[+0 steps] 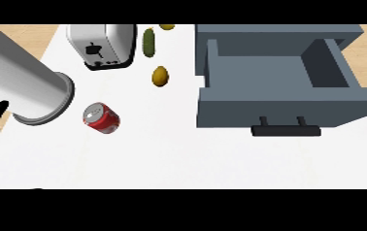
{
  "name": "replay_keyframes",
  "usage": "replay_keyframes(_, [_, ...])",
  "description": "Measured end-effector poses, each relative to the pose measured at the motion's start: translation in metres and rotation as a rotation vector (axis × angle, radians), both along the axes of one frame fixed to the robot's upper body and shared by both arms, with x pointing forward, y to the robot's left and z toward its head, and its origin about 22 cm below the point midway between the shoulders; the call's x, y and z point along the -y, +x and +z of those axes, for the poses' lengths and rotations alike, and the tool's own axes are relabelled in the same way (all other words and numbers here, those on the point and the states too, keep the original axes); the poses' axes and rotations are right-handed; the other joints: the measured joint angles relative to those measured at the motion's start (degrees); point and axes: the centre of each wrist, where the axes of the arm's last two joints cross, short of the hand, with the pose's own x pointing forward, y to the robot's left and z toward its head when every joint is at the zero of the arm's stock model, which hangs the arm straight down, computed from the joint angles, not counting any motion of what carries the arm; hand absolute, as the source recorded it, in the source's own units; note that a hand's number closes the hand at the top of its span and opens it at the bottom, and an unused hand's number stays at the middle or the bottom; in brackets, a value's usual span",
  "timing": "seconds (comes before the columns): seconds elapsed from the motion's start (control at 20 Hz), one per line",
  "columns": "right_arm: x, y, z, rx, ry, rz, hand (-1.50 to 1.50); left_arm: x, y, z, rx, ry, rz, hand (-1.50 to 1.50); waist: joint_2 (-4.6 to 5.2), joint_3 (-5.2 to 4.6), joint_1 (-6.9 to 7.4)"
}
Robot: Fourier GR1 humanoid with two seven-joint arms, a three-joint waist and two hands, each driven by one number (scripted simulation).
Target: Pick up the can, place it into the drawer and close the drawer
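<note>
Red can (101, 118), upright on tabletop (179, 162): likely light, rigid, slick, dentable; grasp round sides. Drawer (276, 87) open. Hand state: cannot tell.

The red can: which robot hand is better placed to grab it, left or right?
Probably the left: the can sits on the left of the counter, beside a grey cylinder; no arm clearly shows.

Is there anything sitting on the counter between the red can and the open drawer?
No. In the head view the white counter between the can and the drawer is bare. The nearest thing, a small yellow-brown fruit, lies farther back, off that line.
</note>
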Motion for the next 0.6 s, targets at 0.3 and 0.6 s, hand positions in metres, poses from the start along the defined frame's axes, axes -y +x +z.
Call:
replay_keyframes(0.3, [0.012, -0.016, -0.003, 0.005, 0.003, 0.005, -1.50, -0.005, 0.002, -0.002, -0.024, -0.125, 0.007, -1.50, 0.02, 0.00, -0.12])
replay_keyframes(0.6, [0.029, -0.029, -0.002, 0.001, 0.005, 0.011, -1.50, -0.006, 0.016, -0.007, -0.057, -0.212, 0.008, -1.50, 0.04, 0.00, -0.23])
